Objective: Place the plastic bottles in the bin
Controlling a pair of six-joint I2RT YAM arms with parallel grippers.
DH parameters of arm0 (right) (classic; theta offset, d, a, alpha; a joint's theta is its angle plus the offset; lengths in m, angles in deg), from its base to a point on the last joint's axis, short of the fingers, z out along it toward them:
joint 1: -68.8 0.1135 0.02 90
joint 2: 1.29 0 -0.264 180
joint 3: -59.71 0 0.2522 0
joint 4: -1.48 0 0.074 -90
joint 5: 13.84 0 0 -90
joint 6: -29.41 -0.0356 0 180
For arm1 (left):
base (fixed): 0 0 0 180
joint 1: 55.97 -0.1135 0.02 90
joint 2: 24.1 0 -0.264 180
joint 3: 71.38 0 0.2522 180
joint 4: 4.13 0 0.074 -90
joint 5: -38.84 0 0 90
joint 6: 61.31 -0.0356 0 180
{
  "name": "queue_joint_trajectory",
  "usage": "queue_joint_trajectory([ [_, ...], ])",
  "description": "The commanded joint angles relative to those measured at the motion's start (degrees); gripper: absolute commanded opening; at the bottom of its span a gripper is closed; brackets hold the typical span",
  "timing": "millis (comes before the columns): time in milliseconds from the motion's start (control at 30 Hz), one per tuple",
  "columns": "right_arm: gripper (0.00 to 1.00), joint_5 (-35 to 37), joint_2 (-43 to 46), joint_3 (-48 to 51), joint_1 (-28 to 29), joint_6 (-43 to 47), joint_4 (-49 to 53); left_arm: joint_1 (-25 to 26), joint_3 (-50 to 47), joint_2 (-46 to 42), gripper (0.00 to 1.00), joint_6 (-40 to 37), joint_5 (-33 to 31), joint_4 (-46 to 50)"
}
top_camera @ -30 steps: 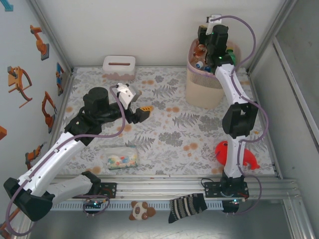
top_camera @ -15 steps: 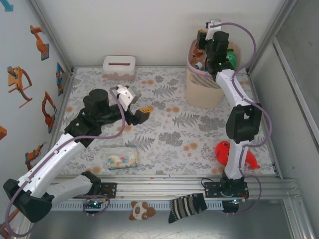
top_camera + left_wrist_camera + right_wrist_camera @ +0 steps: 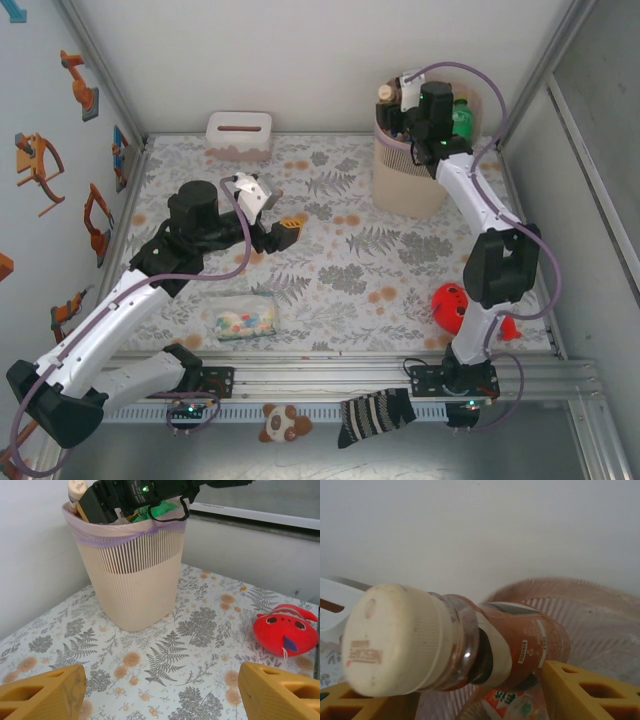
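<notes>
Right claw [image 3: 480, 700] parted around brown bottle [image 3: 485, 645]

Left arm [image 3: 110, 320], right arm [image 3: 468, 190]: white links, black joint housings, black base plates [image 3: 452, 380]. Lavender cable [image 3: 452, 66] looped along each. Fingers [image 3: 42, 692] orange-yellow, hollow-celled. Small green light [image 3: 144, 488] on right wrist, probably status LED.

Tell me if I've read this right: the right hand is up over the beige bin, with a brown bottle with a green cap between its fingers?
Not quite: the cap is cream, not green, as the right wrist view shows. The rest stands: the right hand is up over the beige bin, with the brown bottle between its fingers.
</notes>
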Motion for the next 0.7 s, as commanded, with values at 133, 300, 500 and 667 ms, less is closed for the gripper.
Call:
queue_joint_trajectory([
  [133, 0.60, 0.51, -0.51, -9.56, -0.22, -3.87, 7.66, 0.32, -0.33, -1.33, 0.79, 1.26, 0.36, -1.24],
  [300, 0.62, -4.61, -2.46, -14.32, -0.23, -6.17, 7.98, 0.30, -0.65, -2.18, 0.79, 1.05, -0.53, -0.75],
  [500, 0.56, -5.42, -4.84, -19.91, -0.29, -9.13, 7.35, 0.30, -0.73, -2.41, 0.79, 0.69, -1.15, -0.70],
  [667, 0.35, -7.64, -11.07, -28.06, -0.23, -10.43, 12.92, 0.32, -0.53, -2.10, 0.79, 0.61, -0.86, -0.63],
])
